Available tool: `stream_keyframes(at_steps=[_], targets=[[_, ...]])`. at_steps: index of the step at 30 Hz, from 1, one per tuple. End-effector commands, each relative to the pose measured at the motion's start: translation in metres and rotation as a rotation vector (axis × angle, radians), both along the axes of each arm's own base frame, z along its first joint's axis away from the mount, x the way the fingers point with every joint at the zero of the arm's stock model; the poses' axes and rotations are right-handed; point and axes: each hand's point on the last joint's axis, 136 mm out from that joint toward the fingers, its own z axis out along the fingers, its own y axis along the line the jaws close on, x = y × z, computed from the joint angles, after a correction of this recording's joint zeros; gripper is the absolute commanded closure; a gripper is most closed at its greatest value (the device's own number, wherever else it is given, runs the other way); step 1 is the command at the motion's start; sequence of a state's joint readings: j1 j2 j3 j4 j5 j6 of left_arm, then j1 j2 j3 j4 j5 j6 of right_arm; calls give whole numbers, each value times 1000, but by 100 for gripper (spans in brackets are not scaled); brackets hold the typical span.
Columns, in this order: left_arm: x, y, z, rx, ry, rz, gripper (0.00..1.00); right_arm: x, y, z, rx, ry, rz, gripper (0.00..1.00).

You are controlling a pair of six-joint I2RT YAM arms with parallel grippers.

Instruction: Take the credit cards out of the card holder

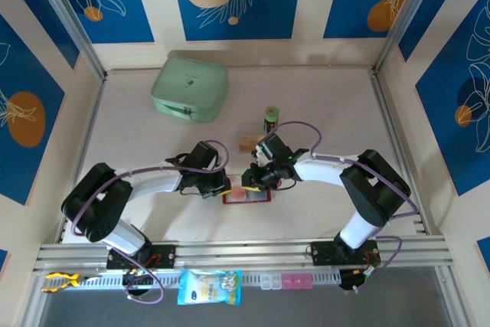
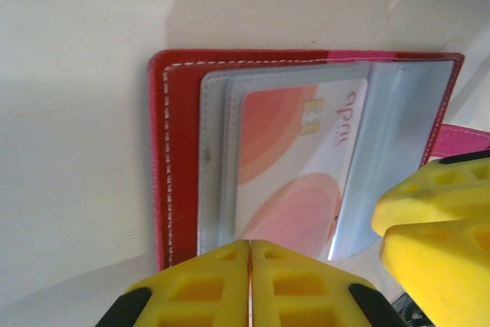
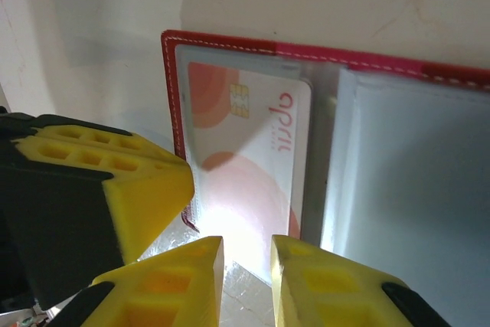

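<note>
with left hand (image 2: 250,254) shut at near edge of card holder (image 2: 180,151), seemingly pinned it open on bench (image 2: 76,112); held right hand (image 3: 247,246) narrowly parted over its sleeved credit card (image 3: 253,158).

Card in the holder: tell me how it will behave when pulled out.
The card looks thin, flat and glossy, so probably stiff but slippery. It sits inside a clear sleeve, which may drag. The holder looks light, so it may slide along unless pinned.
</note>
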State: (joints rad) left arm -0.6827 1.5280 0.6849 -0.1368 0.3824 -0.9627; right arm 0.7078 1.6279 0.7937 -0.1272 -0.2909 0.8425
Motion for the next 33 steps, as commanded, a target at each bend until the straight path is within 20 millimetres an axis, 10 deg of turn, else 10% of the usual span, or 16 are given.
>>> stream_keyframes(at_steps=[1, 33], targets=[[-2, 11, -10, 53, 11, -2, 92, 1, 3, -1, -16, -6, 18, 77], [-8, 19, -20, 84, 40, 5, 92, 2, -2, -16, -141, -28, 45, 77]])
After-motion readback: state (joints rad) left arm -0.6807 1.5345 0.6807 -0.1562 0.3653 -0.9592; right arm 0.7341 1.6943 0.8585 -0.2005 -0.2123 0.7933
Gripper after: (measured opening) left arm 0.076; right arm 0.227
